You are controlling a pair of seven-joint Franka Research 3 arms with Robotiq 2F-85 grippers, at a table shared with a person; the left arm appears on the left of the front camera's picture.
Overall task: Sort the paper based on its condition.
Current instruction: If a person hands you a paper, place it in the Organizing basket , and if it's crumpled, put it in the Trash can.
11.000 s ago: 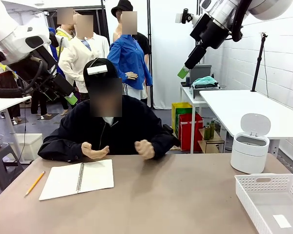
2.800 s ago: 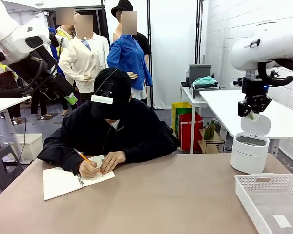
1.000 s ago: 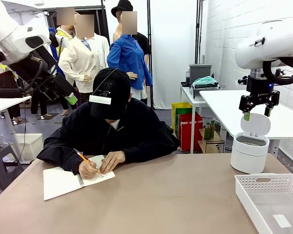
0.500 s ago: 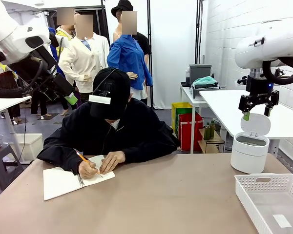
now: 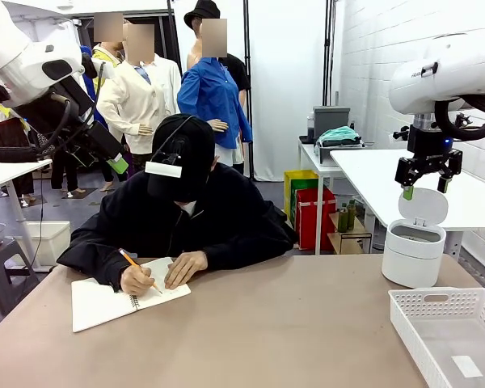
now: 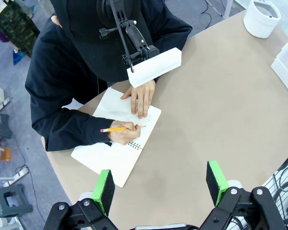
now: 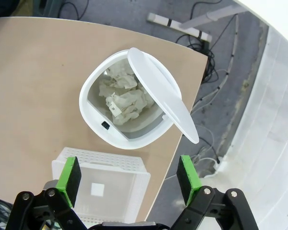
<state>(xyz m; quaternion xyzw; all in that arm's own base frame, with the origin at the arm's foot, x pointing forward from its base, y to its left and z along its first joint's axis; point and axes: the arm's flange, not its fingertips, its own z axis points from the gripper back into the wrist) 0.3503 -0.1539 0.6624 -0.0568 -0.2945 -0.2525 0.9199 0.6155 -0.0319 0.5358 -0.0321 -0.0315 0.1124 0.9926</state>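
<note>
Two crumpled wads of paper (image 7: 122, 98) sit inside the round white bin (image 7: 93, 117), visible from the right wrist looking down; from the front its rim hides them. Both the right gripper (image 5: 424, 179) and left gripper (image 6: 161, 184) hang spread wide, holding nothing.

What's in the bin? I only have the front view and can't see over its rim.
Observer: Crumpled paper lies in the bin, seen from the right wrist; the lid stands open.
Operator: Is the right gripper holding anything?
Observer: No, the right gripper is open and empty above the bin.
Operator: Anything in the basket?
Observer: The right wrist view shows a small white label on the floor of the basket; part of the basket is cut off.
Operator: And the left gripper?
Observer: The left gripper is open, high above the notebook the person is writing in.
</note>
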